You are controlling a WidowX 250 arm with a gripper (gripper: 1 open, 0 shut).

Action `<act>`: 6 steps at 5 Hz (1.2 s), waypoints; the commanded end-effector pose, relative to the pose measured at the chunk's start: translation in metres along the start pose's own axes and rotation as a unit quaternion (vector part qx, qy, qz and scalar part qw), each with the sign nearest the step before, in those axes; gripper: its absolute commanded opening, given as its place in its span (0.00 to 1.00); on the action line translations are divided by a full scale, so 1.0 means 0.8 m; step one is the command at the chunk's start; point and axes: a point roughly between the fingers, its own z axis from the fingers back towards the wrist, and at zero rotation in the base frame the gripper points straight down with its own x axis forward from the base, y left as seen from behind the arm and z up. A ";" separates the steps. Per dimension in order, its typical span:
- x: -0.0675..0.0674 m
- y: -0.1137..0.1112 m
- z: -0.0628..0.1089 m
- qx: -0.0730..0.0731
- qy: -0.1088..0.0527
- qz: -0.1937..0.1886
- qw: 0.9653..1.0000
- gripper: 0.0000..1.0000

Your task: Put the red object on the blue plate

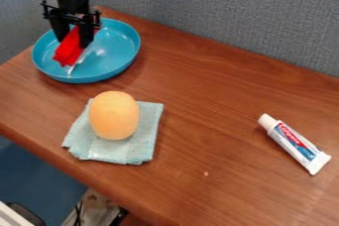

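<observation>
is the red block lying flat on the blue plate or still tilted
Tilted: the red block slants between the tool over the blue plate; whether it touches, cannot tell.
</observation>
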 end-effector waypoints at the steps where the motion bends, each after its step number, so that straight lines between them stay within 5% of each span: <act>1: -0.001 0.017 0.020 0.013 -0.018 0.011 1.000 0.00; 6: -0.001 0.018 0.016 0.007 -0.010 0.017 1.000 0.00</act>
